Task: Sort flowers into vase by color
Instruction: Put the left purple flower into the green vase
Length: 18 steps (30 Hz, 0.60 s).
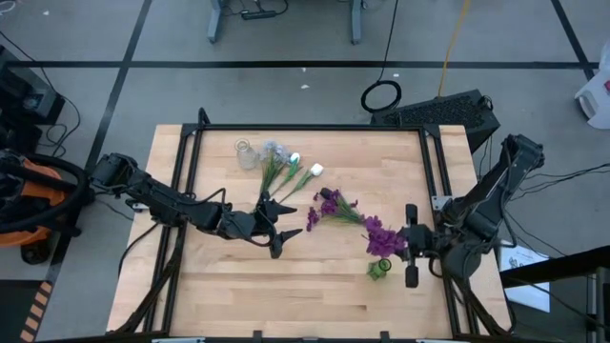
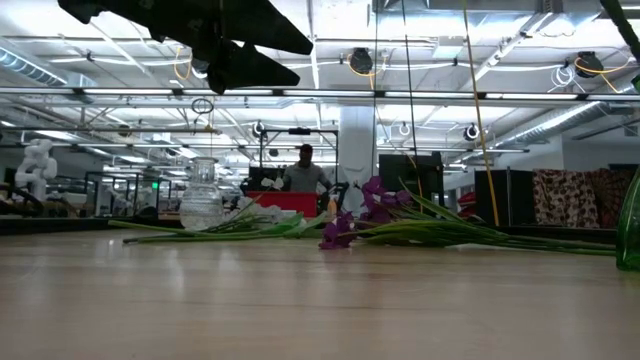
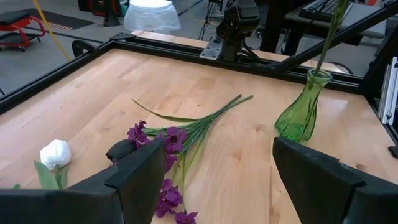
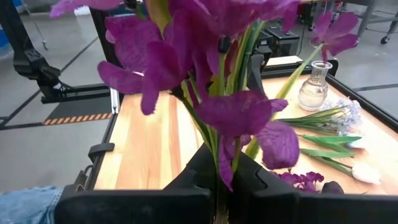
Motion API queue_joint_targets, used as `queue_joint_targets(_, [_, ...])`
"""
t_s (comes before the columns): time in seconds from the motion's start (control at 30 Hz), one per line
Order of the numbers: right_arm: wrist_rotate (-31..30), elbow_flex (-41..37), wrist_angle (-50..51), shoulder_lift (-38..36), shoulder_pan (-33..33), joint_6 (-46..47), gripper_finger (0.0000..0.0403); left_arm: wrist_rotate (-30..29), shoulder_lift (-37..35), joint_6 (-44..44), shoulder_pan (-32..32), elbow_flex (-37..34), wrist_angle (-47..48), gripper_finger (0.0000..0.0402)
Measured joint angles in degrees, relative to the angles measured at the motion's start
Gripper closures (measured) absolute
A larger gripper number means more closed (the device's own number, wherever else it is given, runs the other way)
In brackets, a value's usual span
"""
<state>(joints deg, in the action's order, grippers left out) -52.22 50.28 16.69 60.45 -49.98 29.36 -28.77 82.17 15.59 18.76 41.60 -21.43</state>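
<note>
Setting: a large open-plan robotics lab or industrial workshop. Evidence: a butcher-block wooden table [image 1: 315,276] framed by a black metal rail [image 1: 310,127], standing on a grey concrete floor [image 1: 286,90] marked with dark lines; a high ceiling with exposed beams, pipework and strip lights [image 2: 520,60]; loose cables [image 1: 381,95] trailed over the floor and a yellow cord [image 1: 453,43] hung from the ceiling; a black keyboard [image 1: 448,110] lay beyond the table; further workstations and a person [image 2: 305,172] behind a red bench [image 2: 290,203] stood in the background; hazard-striped tape [image 4: 78,118] marked the floor.
</note>
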Motion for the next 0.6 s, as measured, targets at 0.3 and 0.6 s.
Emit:
queue_joint_targets(0.3, [0.0,0.0,0.0,2.8,0.0,0.6,0.0399,0.0,1.2,0.1,0.0,0.0,-0.1,0.0102])
queue_joint_targets(0.6, [0.3,0.0,0.5,4.4,0.0,1.1,0.0399,0.0,5.0,0.7,0.0,0.0,-2.3,0.0102])
